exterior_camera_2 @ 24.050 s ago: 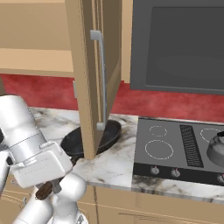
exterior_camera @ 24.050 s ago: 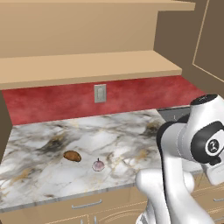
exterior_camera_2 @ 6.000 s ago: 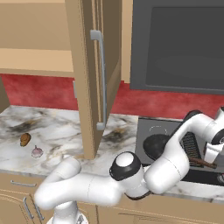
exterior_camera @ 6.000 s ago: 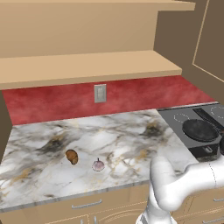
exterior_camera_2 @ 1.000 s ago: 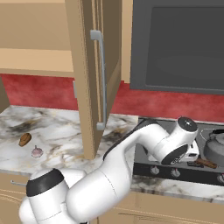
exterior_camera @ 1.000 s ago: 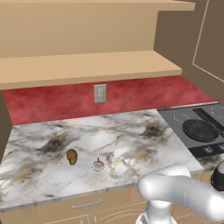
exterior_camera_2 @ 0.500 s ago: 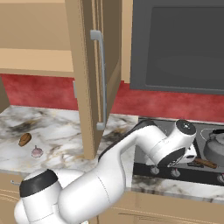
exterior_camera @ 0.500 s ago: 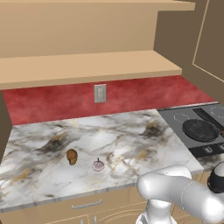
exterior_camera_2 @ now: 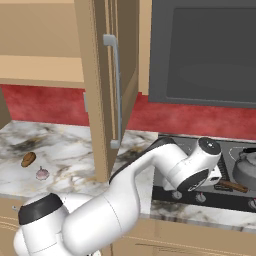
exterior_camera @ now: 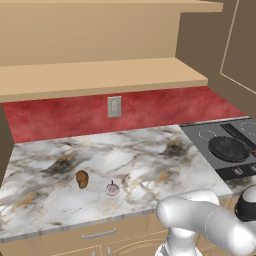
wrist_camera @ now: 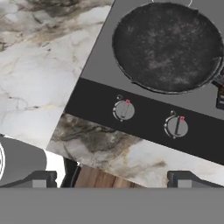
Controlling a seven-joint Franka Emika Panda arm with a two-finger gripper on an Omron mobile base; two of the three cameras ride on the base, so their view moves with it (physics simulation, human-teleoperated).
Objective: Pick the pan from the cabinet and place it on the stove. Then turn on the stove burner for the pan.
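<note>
Gripper (wrist_camera: 113, 177) was released, fingers spread wide, hovering above the stove's front edge with nothing between them. Pan (wrist_camera: 168, 46) sat on the near-left burner of the stove (wrist_camera: 94, 100), just behind two knobs (wrist_camera: 124, 109). Marble counter (exterior_camera: 125, 165) held a brown lump (exterior_camera: 82, 178) and a garlic bulb (exterior_camera: 112, 188).

Kitchen: stove (exterior_camera: 220, 137), marble counter (exterior_camera: 140, 165)

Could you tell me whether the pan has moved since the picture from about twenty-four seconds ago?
Yes. The pan was then held in the air by the gripper beside the open cabinet door; it now sits to the right on the stove, over a burner.
</note>
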